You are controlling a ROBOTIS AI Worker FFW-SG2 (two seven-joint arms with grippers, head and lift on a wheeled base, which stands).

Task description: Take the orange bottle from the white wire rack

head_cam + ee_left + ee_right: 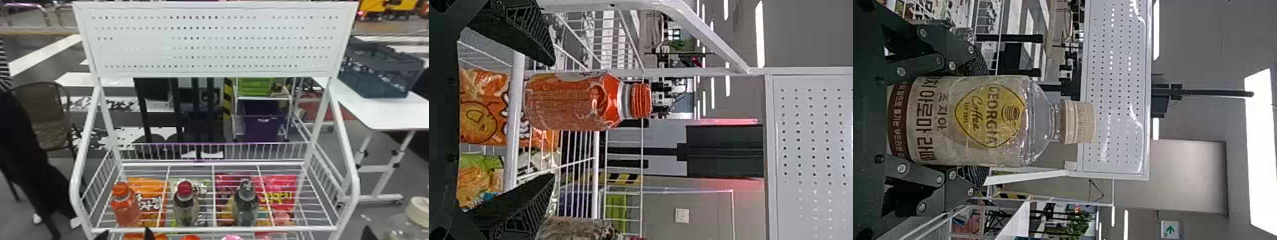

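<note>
Take the orange bottle round its middle with the left gripper, spread wide; likely weighty, smooth, slightly yielding. Leave the pale-capped bottle pinched in the right gripper

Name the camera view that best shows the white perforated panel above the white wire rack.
The head view: the white perforated panel faces it with all four corners in frame. The left wrist view shows one end, sideways and cut off; the right wrist view shows a slanted stretch, also cut off.
</note>
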